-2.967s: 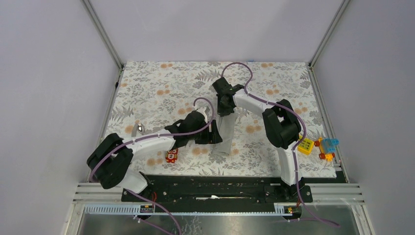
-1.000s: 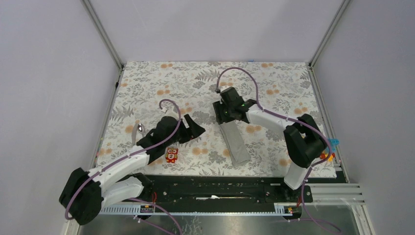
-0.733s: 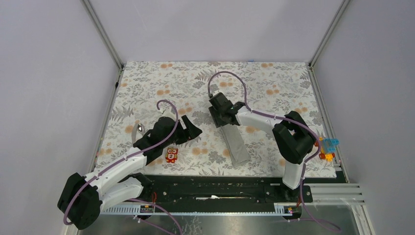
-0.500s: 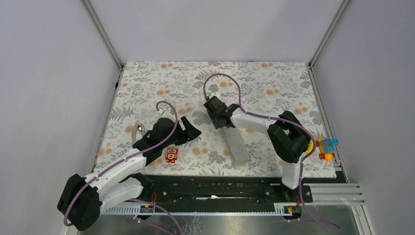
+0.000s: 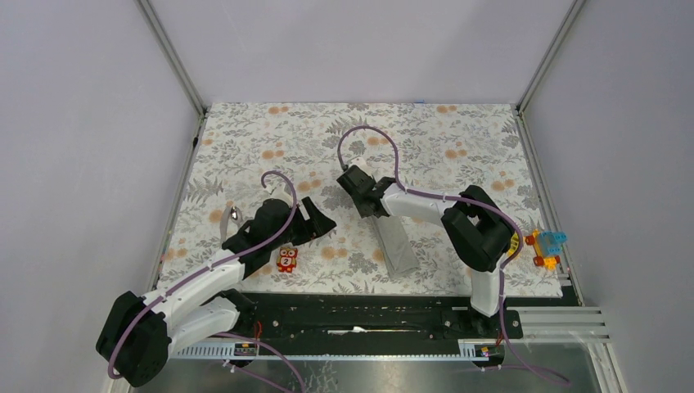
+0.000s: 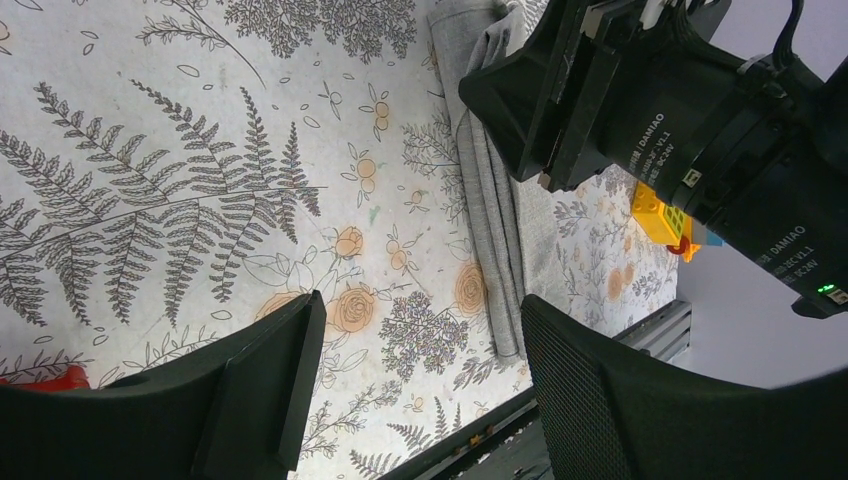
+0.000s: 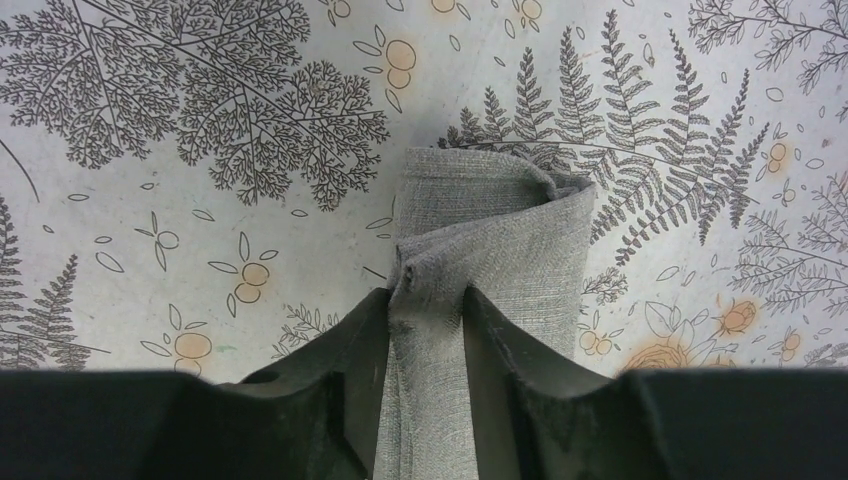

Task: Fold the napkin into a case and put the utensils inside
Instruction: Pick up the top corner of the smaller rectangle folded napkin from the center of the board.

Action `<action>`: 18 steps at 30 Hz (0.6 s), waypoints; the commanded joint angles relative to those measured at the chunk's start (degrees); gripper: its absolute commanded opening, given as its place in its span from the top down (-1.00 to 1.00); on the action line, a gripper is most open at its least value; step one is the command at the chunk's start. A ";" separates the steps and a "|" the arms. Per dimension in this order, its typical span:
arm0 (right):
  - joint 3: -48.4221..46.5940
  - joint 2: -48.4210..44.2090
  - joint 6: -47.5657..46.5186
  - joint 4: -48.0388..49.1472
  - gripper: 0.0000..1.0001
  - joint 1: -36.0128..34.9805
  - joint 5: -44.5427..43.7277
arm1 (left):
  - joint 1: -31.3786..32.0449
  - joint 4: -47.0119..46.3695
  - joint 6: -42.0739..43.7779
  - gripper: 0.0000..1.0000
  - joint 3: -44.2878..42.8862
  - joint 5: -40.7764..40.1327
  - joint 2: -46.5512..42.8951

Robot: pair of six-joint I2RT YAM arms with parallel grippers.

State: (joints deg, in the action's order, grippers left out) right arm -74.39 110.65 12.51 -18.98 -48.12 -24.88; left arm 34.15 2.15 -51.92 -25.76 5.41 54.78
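In the middle of the floral cover [image 5: 270,139], the napkin [image 5: 394,243] lies as a narrow folded strip running near to far. The right gripper [image 7: 425,300] is closing on a ridge of cloth at its far end. The left gripper [image 5: 322,223] has backed off leftward, jaws wide and empty. My guess is it's opening the case's mouth next. The utensils [image 5: 230,216] wait at the left edge.

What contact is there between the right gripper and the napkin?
Touching: the right wrist view shows the right gripper closing on a raised fold of the napkin.
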 commanded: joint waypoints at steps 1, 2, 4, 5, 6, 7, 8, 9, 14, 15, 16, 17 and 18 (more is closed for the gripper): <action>-0.97 -0.39 0.81 1.39 0.36 -0.75 -2.40 | -0.49 -3.62 0.15 -0.54 0.26 0.57 -0.79; -1.09 -0.31 0.84 1.35 0.45 -0.83 -2.43 | -0.49 -3.71 0.15 -0.55 0.23 0.52 -0.64; -1.27 -0.18 0.93 1.32 0.49 -0.83 -3.12 | -0.57 -3.92 0.20 -0.54 0.14 0.59 -0.38; -1.24 -0.12 0.93 1.31 0.49 -0.78 -3.30 | -0.58 -4.10 0.16 -0.55 0.06 0.65 -0.26; -1.32 -0.17 0.93 1.38 0.50 -0.83 -3.48 | -0.59 -4.23 0.19 -0.54 -0.03 0.65 -0.10; -1.37 -0.24 0.98 1.40 0.56 -0.77 -3.71 | -0.58 -4.53 0.16 -0.55 -0.12 0.65 0.05; -1.37 -0.26 1.14 1.40 0.65 -0.81 -3.94 | -0.59 -4.69 0.22 -0.54 -0.27 0.68 0.29; -1.35 -0.34 1.27 1.40 0.77 -0.82 -4.09 | -0.59 -4.94 0.33 -0.55 -0.45 0.66 0.60; -0.75 -2.92 2.63 1.34 1.00 -0.70 -3.16 | -0.67 -7.63 1.25 -0.55 -2.19 1.40 4.45; -0.38 -4.05 3.21 1.32 1.00 -0.58 -2.57 | -0.67 -8.86 1.48 -0.55 -2.49 1.63 5.78; -0.18 -4.82 3.94 1.15 1.00 -0.34 -2.00 | -0.71 -10.17 1.66 -0.55 -2.77 1.89 7.18; 0.04 -5.55 4.78 0.93 1.00 -0.06 -1.16 | -0.67 -11.76 1.76 -0.56 -3.06 2.15 8.71; 0.34 -6.15 5.58 0.64 1.00 0.41 -0.07 | -0.67 -13.66 1.94 -0.56 -3.29 2.28 10.43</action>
State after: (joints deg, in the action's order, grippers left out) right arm -74.26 109.97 14.35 -18.92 -48.31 -26.26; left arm 33.78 -2.94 -51.57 -26.11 6.24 61.04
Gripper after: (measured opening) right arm 0.033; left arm 0.778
